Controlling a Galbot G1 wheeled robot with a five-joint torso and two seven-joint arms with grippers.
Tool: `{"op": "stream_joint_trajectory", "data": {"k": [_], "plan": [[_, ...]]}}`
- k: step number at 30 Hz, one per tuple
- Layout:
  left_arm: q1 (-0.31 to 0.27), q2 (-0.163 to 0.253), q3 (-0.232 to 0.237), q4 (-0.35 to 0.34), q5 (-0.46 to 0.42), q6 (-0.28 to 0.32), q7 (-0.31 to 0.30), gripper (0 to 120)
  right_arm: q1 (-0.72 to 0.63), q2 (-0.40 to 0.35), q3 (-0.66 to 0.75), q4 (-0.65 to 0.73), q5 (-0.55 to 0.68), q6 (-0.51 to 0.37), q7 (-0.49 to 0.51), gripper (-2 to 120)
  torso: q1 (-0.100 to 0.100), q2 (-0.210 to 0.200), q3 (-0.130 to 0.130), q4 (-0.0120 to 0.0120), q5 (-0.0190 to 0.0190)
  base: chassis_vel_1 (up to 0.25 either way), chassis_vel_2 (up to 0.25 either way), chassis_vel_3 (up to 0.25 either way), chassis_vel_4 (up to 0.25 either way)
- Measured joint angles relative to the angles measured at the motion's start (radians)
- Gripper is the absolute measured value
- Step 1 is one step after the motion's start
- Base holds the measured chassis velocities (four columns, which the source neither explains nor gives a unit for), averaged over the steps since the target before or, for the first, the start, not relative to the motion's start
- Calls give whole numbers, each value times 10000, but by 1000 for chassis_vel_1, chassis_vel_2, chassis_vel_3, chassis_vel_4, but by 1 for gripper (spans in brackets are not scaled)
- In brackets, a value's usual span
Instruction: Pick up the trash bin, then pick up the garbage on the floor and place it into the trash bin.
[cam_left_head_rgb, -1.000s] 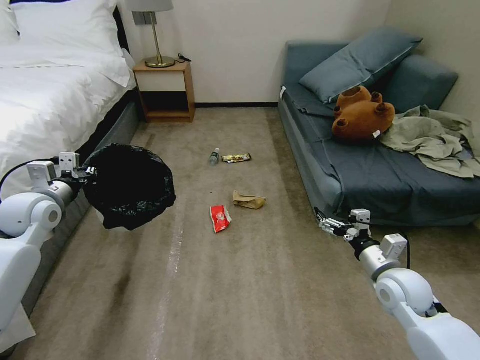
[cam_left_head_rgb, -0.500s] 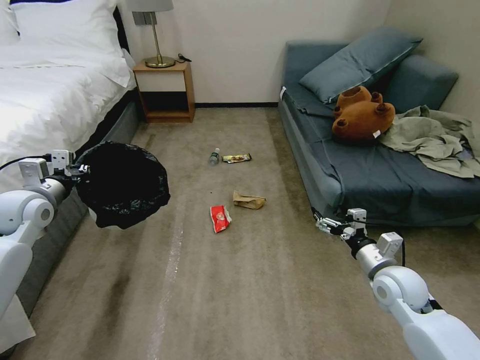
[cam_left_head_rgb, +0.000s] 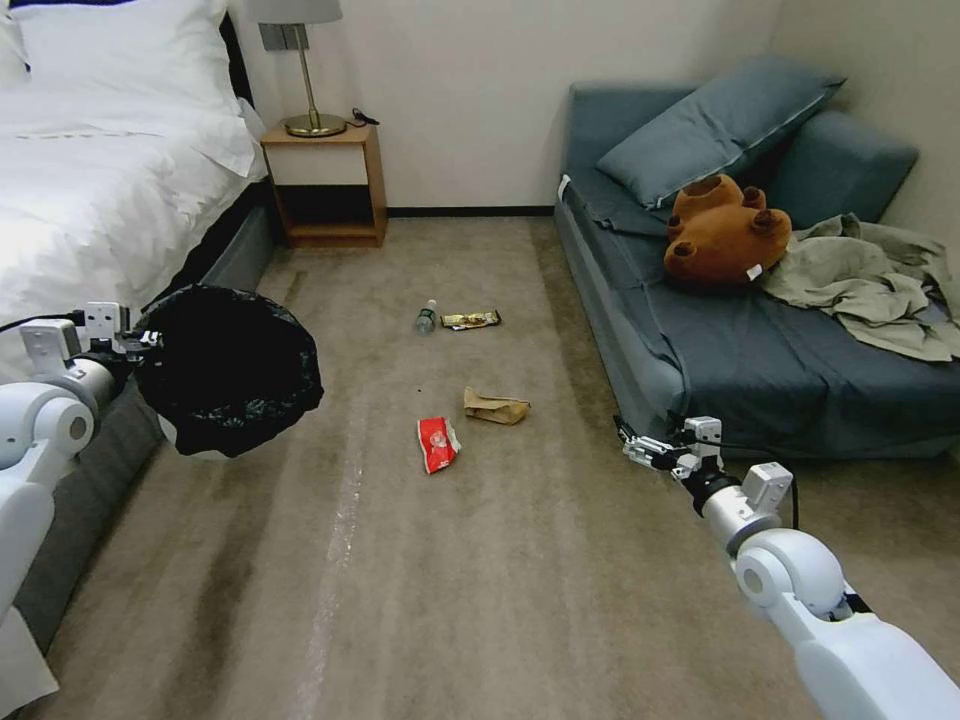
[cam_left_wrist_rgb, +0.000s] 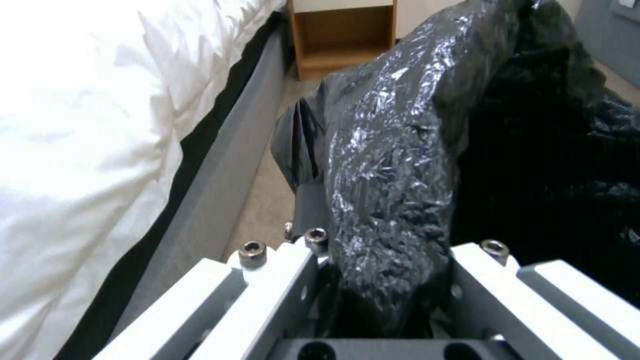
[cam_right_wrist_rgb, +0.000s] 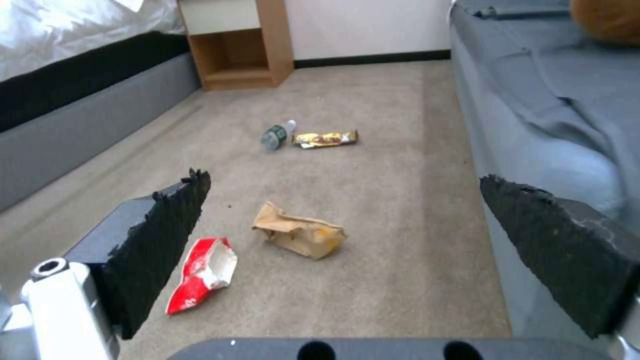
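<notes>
trash bin: clamped at rim by left hand, held aloft for loading; right hand spread wide, empty, aimed at garbage.

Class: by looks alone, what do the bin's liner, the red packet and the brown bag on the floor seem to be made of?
Bin liner: thin glossy black plastic film; it crinkles and glints. The left hand is shut on its rim.
Red packet: probably foil-lined plastic; its torn inside looks silvery.
Brown bag: likely matt paper, with stiff creases.
</notes>
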Motion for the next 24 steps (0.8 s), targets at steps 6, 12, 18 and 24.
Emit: {"op": "stream_joint_trajectory", "data": {"k": [6,12,18,24], "plan": [[-40,6,-3,52,30,-69,84,4,198,-85,-227,-25,-3,-102,23,100,0,0,-1,1,0,-24,34,26,-33],[-72,7,0,96,86,-146,140,4,377,-165,-483,-109,-27,-133,30,100,0,0,-1,0,1,-56,54,47,-49],[-76,-4,2,106,117,-187,182,4,486,-130,-690,-179,-91,-151,34,100,0,0,0,0,1,-56,56,67,-49],[-70,-52,19,139,193,-225,229,4,568,-100,-782,-250,-118,-155,30,100,0,0,0,0,0,-60,68,70,-69]]}}
